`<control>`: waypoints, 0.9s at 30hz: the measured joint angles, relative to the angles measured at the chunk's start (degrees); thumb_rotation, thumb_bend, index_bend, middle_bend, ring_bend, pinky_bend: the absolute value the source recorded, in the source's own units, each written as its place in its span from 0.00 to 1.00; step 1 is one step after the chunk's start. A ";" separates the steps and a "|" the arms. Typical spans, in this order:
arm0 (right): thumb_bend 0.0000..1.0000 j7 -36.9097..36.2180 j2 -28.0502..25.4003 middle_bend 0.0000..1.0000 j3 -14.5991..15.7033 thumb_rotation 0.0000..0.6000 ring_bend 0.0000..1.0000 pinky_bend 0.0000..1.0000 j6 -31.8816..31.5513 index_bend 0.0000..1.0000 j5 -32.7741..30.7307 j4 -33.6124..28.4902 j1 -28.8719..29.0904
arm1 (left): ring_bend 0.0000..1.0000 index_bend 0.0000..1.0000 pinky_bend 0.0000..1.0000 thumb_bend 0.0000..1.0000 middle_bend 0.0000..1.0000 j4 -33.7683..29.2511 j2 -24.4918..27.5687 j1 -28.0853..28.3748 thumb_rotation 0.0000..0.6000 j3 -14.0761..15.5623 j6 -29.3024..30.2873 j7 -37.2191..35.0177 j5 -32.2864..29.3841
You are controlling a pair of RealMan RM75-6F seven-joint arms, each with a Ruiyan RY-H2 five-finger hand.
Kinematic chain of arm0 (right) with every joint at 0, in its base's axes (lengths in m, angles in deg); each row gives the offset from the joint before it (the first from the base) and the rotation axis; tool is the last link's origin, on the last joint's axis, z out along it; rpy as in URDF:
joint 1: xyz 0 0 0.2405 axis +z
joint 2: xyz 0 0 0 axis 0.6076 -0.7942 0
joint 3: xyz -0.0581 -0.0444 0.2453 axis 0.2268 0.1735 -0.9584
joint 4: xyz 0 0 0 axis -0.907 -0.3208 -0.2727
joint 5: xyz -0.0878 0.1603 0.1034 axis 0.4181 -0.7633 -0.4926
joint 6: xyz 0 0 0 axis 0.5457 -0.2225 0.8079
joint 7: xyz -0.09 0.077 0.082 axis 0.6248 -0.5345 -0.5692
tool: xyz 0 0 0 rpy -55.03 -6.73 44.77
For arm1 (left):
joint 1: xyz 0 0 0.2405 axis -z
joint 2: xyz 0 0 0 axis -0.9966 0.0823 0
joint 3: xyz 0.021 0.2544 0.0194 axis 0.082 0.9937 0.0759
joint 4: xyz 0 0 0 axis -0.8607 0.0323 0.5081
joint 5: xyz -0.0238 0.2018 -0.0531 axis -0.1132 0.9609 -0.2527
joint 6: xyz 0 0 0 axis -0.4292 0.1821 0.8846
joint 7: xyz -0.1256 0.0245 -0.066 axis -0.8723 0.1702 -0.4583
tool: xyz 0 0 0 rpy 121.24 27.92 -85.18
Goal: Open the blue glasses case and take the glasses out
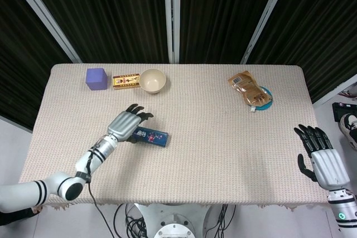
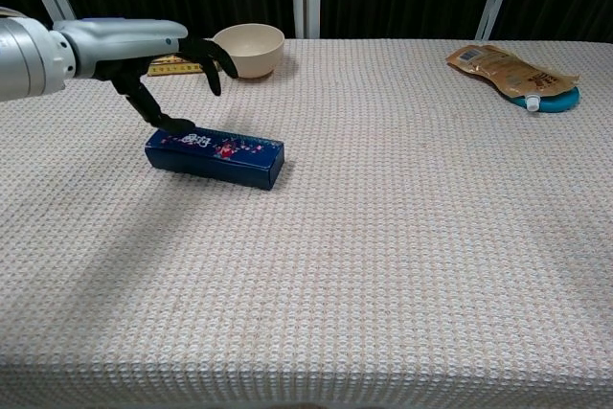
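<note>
The blue glasses case (image 1: 150,136) lies closed on the tablecloth, left of centre, long side nearly crosswise; in the chest view the case (image 2: 215,155) shows its patterned lid. My left hand (image 1: 127,124) hovers over its left end with fingers spread. In the chest view the left hand (image 2: 158,53) holds nothing, and one fingertip (image 2: 179,124) reaches down to touch the case's left top edge. My right hand (image 1: 321,159) hangs open beyond the table's front right corner, far from the case. No glasses are visible.
Along the back left stand a purple cube (image 1: 96,78), a gold box (image 1: 126,81) and a cream bowl (image 1: 152,80). A brown pouch (image 1: 248,88) lies on a blue disc (image 1: 266,96) at the back right. The woven tablecloth (image 1: 223,149) covers the table.
</note>
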 measured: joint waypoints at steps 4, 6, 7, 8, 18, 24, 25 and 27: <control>0.59 -0.26 0.19 0.07 0.20 1.00 0.00 0.00 0.00 0.00 0.14 0.33 -0.05 | 0.05 0.17 0.00 0.26 0.20 -0.73 -1.17 -0.83 1.00 1.09 2.18 4.17 1.69; 0.59 -0.44 0.24 0.07 0.30 1.00 0.00 0.00 0.01 0.00 0.04 0.58 -0.17 | 0.05 0.17 0.00 0.26 0.20 -0.55 -2.18 -0.93 1.00 1.51 2.34 6.10 1.58; 0.59 -0.53 0.24 0.07 0.31 1.00 0.00 0.00 -0.04 0.00 -0.05 0.65 -0.25 | 0.05 0.17 0.00 0.26 0.20 -0.39 -2.56 -0.93 1.00 1.64 2.29 6.80 1.32; 0.59 -0.62 0.21 0.07 0.32 1.00 0.00 0.00 -0.13 0.00 -0.13 0.70 -0.33 | 0.05 0.18 0.00 0.26 0.20 -0.14 -2.99 -0.92 1.00 1.75 2.18 7.62 0.80; 0.59 -1.01 0.19 0.07 0.43 1.00 0.00 0.00 -0.14 0.00 -0.30 1.12 -0.51 | 0.05 0.21 0.00 0.30 0.24 2.67 -5.49 -0.61 1.00 1.43 0.88 9.62 -2.59; 0.59 -1.13 0.23 0.07 0.36 1.00 0.00 0.00 -0.06 0.00 -0.53 1.25 -0.52 | 0.05 0.22 0.00 0.32 0.24 4.08 -5.92 -0.53 1.00 1.32 -0.02 8.92 -2.71; 0.59 -1.15 0.24 0.07 0.38 1.00 0.00 0.00 0.01 0.00 -0.57 1.28 -0.52 | 0.05 0.22 0.00 0.33 0.24 4.26 -6.03 -0.52 1.00 1.30 -0.13 8.79 -2.75; 0.59 -1.18 0.29 0.07 0.37 1.00 0.00 0.00 0.13 0.00 -0.68 1.35 -0.50 | 0.05 0.23 0.00 0.34 0.25 4.58 -6.21 -0.49 1.00 1.28 -0.36 8.64 -2.75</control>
